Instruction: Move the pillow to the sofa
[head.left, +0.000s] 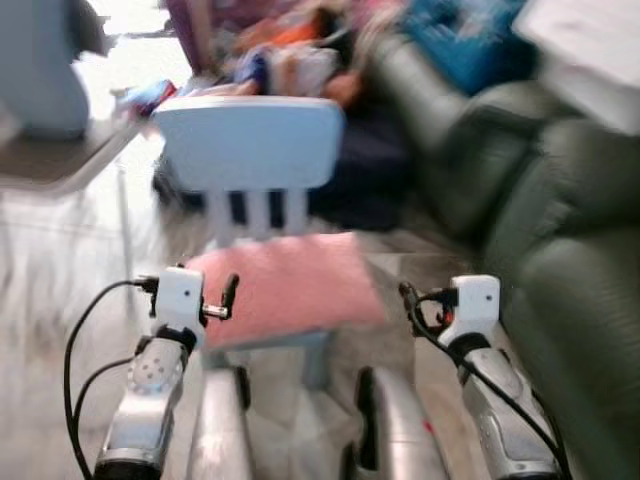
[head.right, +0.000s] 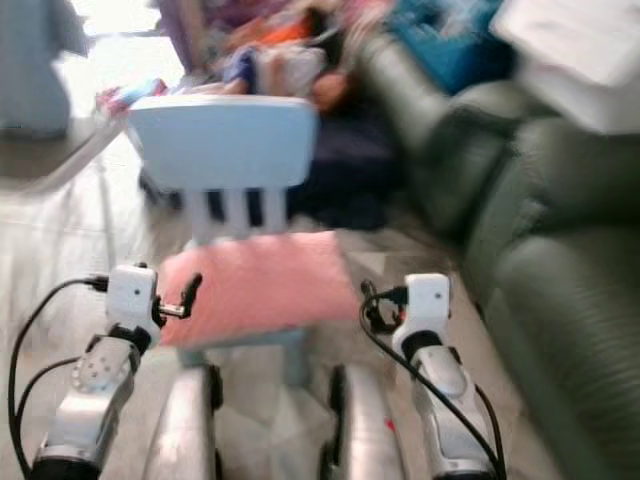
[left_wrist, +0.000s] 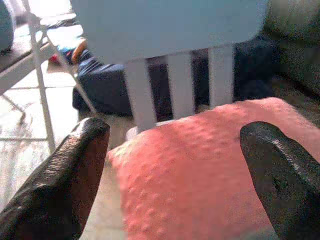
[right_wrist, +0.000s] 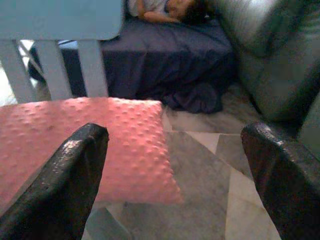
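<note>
A pink dimpled pillow (head.left: 285, 285) lies flat on the seat of a small light blue chair (head.left: 250, 140) straight ahead of me. The dark green sofa (head.left: 570, 230) runs along the right. My left gripper (left_wrist: 175, 137) is open and level with the pillow's left edge, its fingers (left_wrist: 75, 175) short of the fabric. My right gripper (right_wrist: 175, 137) is open too, off the pillow's right corner (right_wrist: 150, 150) and above the floor. Neither touches the pillow. The head views are blurred.
A person (head.left: 300, 60) lies on dark blue bedding (head.left: 370, 150) behind the chair. A table with thin white legs (head.left: 60, 160) stands at the left. Blue (head.left: 470, 40) and white (head.left: 590, 50) things lie on the sofa's far end. Pale tiled floor (right_wrist: 215, 200) separates chair and sofa.
</note>
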